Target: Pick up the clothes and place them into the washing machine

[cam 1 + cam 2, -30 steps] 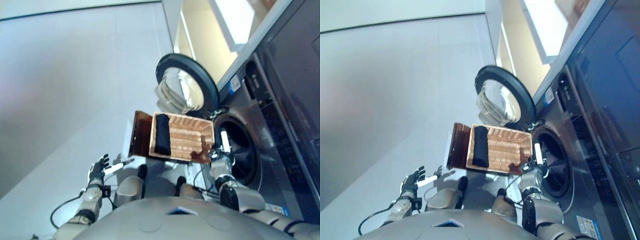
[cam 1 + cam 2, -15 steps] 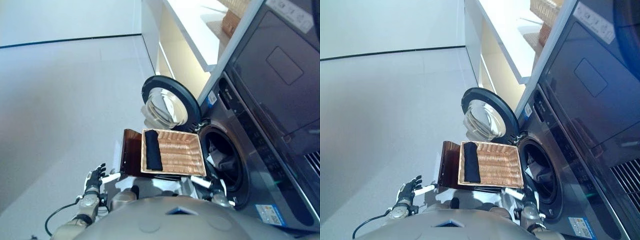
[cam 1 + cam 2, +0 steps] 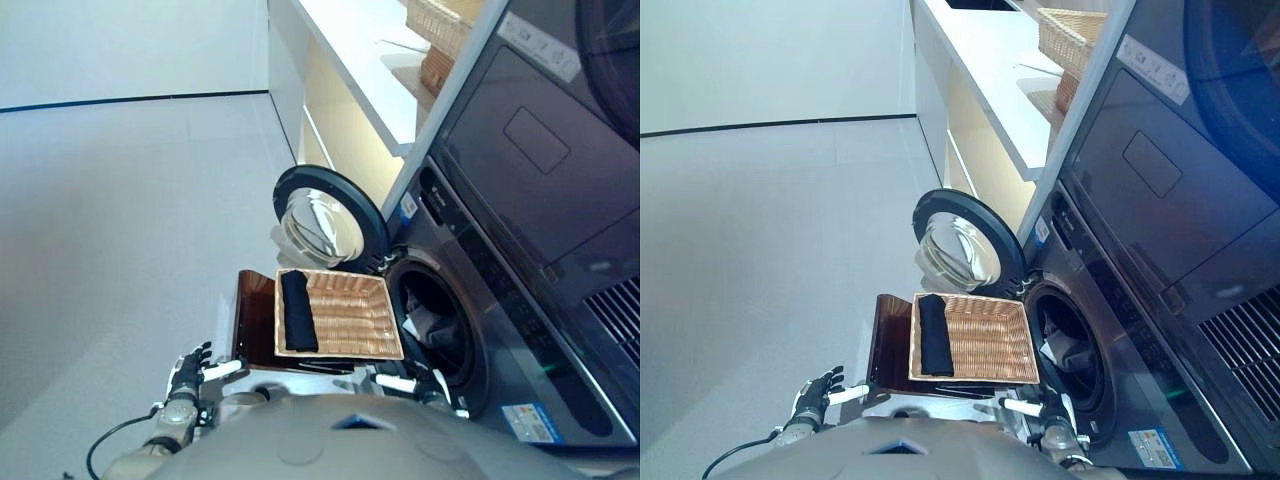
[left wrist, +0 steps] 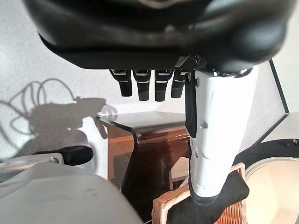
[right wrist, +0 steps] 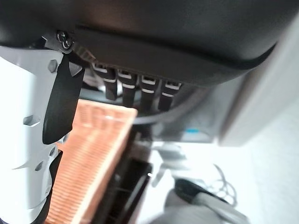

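Observation:
A wicker basket (image 3: 350, 318) rests on a brown stool (image 3: 250, 318) in front of the washing machine (image 3: 500, 300). One folded black cloth (image 3: 297, 311) lies along the basket's left side. The round door (image 3: 325, 222) stands swung open and the drum opening (image 3: 437, 325) shows some laundry (image 3: 422, 324) inside. My left hand (image 3: 190, 368) hangs low, left of the stool, open and empty; its wrist view shows straight fingers (image 4: 149, 86) above the stool. My right hand (image 3: 418, 384) is low, near the basket's near right corner, open and holding nothing.
A white counter (image 3: 360, 50) with shelves below runs from the washer toward the far wall and bears more wicker baskets (image 3: 440, 25). A second dark appliance (image 3: 540, 150) sits above the washer. Grey floor (image 3: 120, 220) spreads out to the left.
The camera has swung, so the whole picture shifted. My right hand has dropped from the basket's right corner to a lower spot near my body. The black cloth lies where it was.

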{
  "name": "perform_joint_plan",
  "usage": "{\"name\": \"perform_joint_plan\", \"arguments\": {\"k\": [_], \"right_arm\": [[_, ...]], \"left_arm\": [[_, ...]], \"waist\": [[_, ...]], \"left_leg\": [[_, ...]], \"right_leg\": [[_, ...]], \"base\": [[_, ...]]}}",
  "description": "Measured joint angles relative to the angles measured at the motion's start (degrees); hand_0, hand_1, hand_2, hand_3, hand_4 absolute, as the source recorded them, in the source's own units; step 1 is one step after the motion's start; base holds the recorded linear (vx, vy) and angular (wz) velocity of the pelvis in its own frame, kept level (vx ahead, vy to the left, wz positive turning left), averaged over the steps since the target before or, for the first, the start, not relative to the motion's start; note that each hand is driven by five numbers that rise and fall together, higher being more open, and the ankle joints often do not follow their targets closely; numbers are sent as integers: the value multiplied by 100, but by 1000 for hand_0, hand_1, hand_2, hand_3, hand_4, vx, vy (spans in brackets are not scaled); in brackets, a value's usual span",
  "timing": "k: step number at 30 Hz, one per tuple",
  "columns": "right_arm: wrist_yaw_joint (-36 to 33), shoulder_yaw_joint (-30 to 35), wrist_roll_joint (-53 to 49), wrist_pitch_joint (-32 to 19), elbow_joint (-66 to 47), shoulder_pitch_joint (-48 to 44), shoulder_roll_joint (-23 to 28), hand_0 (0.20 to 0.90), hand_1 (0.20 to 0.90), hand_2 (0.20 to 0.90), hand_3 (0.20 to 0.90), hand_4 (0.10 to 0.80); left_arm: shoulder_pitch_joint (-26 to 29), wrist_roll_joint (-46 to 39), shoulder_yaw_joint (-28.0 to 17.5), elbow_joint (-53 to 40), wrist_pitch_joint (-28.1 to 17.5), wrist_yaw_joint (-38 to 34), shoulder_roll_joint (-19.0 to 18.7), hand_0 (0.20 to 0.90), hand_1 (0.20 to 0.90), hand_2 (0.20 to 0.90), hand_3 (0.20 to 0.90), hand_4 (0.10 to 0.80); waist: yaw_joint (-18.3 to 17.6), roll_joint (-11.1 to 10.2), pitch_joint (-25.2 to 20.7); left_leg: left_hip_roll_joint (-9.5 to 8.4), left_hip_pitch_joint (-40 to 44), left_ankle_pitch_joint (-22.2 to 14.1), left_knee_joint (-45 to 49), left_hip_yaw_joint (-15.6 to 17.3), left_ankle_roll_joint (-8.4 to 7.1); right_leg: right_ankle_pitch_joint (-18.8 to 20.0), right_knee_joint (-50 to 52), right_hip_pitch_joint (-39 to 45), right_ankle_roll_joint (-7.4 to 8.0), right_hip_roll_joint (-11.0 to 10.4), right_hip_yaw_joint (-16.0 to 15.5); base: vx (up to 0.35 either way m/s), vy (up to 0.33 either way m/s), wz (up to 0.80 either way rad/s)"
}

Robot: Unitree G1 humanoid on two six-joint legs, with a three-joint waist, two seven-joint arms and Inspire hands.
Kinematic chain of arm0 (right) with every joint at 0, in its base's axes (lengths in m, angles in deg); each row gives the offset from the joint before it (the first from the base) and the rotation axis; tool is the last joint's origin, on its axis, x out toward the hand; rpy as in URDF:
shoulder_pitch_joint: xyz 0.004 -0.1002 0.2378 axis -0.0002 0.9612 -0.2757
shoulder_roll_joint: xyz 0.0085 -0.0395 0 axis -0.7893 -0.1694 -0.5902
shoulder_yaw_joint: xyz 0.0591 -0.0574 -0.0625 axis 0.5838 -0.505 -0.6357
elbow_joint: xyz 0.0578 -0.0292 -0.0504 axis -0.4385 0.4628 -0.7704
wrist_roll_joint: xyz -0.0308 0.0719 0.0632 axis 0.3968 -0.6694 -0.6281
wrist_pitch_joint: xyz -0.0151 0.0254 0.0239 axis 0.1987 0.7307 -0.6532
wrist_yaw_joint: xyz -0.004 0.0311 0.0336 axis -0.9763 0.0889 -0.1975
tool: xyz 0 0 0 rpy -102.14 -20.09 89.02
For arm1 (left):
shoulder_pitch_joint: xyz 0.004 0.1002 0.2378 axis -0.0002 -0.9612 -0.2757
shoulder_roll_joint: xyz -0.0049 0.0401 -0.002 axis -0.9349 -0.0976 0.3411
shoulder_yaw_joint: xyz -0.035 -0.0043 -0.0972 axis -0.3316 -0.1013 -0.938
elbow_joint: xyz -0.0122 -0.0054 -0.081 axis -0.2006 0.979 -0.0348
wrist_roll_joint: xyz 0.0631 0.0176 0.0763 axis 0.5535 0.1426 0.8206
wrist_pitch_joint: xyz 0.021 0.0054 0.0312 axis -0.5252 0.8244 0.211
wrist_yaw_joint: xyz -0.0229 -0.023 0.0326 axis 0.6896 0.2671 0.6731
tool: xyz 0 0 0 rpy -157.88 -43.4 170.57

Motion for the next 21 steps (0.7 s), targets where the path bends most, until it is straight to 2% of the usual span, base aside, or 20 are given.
{"name": "perform_joint_plan", "arguments": {"k": [3,4,5,6,7,8,9,10,11,12,13,14,15,16,17,19,20,21], "right_arm": [[-13,-109,26,0,-97,-183,-2,900,900,900,900,800],[-18,-143,46,1,-95,-247,-4,900,900,900,900,800],[-32,-172,50,-1,-118,-384,10,900,900,900,900,800],[-65,-236,104,-9,-103,-476,12,900,900,900,900,800],[-99,-293,130,1,-61,-569,25,900,900,900,900,800],[-158,-400,201,9,-75,-724,33,900,900,900,900,800],[-163,-411,234,16,-77,-797,43,900,900,900,900,800],[-171,-525,306,25,-80,-869,43,900,900,900,900,800],[-163,-632,394,32,-89,-901,18,900,900,900,900,800],[-163,-689,424,43,-101,-915,12,900,900,900,900,800],[-171,-739,443,48,-103,-922,13,900,900,900,900,800],[-257,-734,457,79,-124,-935,30,900,900,900,900,800],[-279,-732,457,94,-127,-947,37,900,900,900,900,800],[-288,-728,460,127,-124,-950,59,900,900,900,900,800],[-289,-722,460,130,-112,-935,71,900,900,900,900,800],[-285,-727,467,140,-93,-917,72,900,900,900,900,800],[-286,-730,474,135,-124,-910,73,900,900,900,900,800],[-308,-736,479,129,-118,-895,74,900,900,900,900,800]], "left_arm": [[6,1,-2,2,3,-16,-57,900,900,900,900,800],[19,0,-3,4,3,-25,-72,900,900,900,900,800],[85,1,-2,4,9,-39,-74,900,900,900,900,800],[107,2,-1,4,9,-65,-80,900,900,900,900,800],[141,3,0,8,15,-72,-70,900,900,900,900,800],[232,8,5,6,28,-65,-78,900,900,900,900,800],[290,10,15,7,38,-62,-84,900,900,900,900,800],[337,10,5,-13,51,-82,-112,900,900,900,900,800],[378,11,-25,-6,51,-98,-184,900,900,900,900,800],[415,11,-20,-4,55,-106,-268,900,900,900,900,800],[442,10,-20,-8,56,-118,-339,900,900,900,900,800],[512,8,-8,-4,57,-169,-438,900,900,900,900,800],[532,7,-10,-10,52,-196,-456,900,900,900,900,800],[568,2,-3,-10,52,-247,-453,900,900,900,900,800],[576,-5,8,-10,52,-269,-442,900,900,900,900,800],[496,-6,25,-9,51,-319,-372,900,900,900,900,800],[440,-20,46,-2,57,-331,-293,900,900,900,900,800],[428,-28,61,-1,62,-323,-275,900,900,900,900,800]], "waist": [[51,-61,55],[61,-76,85],[45,-53,262],[89,-47,306],[109,-25,368],[118,74,542],[111,111,646],[47,237,717],[47,269,724],[41,235,719],[33,188,696],[48,95,638],[48,63,615],[31,-9,564],[40,32,560],[80,111,492],[85,143,496],[46,122,513]], "left_leg": [[-20,2,2,4,-11,5],[-55,-19,-25,39,-4,39],[-2,6,-94,132,-46,82],[-58,-30,-131,187,-40,113],[3,-15,-139,219,-74,122],[-18,-44,-168,372,-87,162],[42,-29,-185,418,-131,182],[54,0,-180,407,-322,259],[108,-25,-178,401,-477,260],[98,-39,-160,375,-559,259],[87,-67,-145,366,-568,257],[-4,-199,-121,363,-640,238],[-45,-260,-120,379,-664,236],[-105,-332,-111,355,-736,223],[-88,-331,-109,342,-795,214],[-2,-334,-68,334,-845,117],[54,-387,-17,514,-832,-7],[26,-495,-181,868,-865,-91]], "right_leg": [[14,55,0,21,-8,-22],[53,136,-5,76,-13,-33],[14,415,-33,7,1,-35],[-12,658,-142,-28,-8,-37],[-12,866,-237,-30,14,-34],[35,1476,-471,-55,50,-23],[52,1799,-626,-42,58,-8],[-139,2358,-963,1,159,-16],[-334,2327,-1003,-176,380,14],[-394,2147,-1003,-258,527,32],[-417,1950,-983,-296,612,81],[-409,1441,-965,-321,730,132],[-407,1191,-904,-326,732,141],[-168,879,-836,-487,762,265],[-97,788,-778,-552,797,281],[-19,588,-643,-648,894,237],[36,494,-475,-734,946,130],[96,392,-307,-798,940,28]], "base": [[-14,78,4],[-20,96,10],[-36,104,5],[-41,142,-1],[-14,105,-2],[66,74,0],[112,24,10],[117,-9,16],[86,-41,27],[85,-72,34],[89,-103,42],[69,-84,46],[122,-145,68],[95,-103,68],[167,-155,73],[159,-157,47],[44,-125,67],[-76,-28,67]]}}
